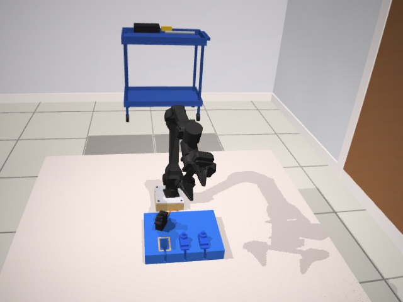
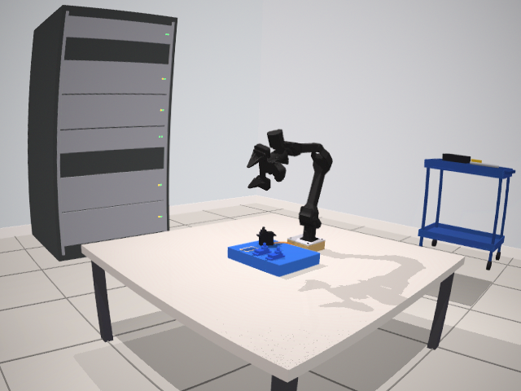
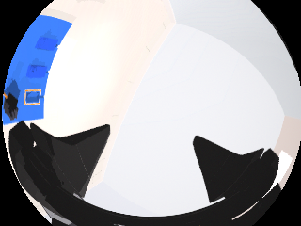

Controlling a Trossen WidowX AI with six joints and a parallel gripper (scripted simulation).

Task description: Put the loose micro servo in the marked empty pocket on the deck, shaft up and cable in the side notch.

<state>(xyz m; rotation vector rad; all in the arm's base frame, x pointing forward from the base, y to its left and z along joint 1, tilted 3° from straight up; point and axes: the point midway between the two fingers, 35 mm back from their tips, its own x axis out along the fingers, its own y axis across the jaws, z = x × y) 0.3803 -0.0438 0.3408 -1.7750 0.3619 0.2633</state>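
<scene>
High above the blue deck (image 2: pixel 273 261), our gripper (image 2: pixel 260 168) hangs with jaws wide apart and nothing between them. We judge we are on the approach: the servo (image 1: pixel 160 220) rests loose behind the marked pocket (image 1: pixel 164 243), so next we descend and grasp it.

Matt black servo (image 1: pixel 160 220), smooth blue deck (image 1: pixel 208 227), matt pale table (image 1: pixel 81 201)

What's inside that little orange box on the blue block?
Inside the orange outline on the blue deck there is only blue: the pocket holds no servo. The black servo sits behind it. The pocket's bottom is visible.
</scene>
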